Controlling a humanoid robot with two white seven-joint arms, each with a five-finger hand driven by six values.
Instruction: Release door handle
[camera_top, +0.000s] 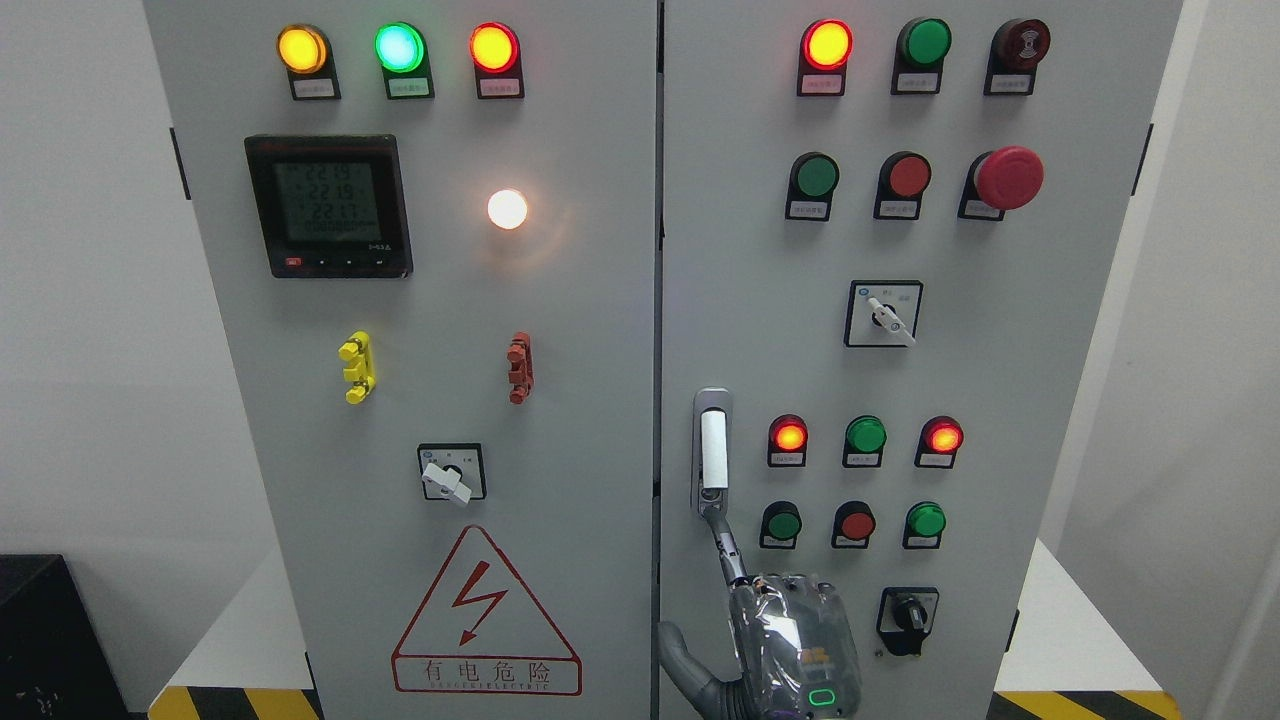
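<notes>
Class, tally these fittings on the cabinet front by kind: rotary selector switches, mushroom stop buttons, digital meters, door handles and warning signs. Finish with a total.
Rotary selector switches: 3
Mushroom stop button: 1
Digital meter: 1
Door handle: 1
Warning sign: 1
Total: 7

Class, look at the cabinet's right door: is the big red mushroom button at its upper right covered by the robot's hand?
No. The hand is low on the right door, one finger reaching up to the door handle, far below the mushroom button.
</notes>
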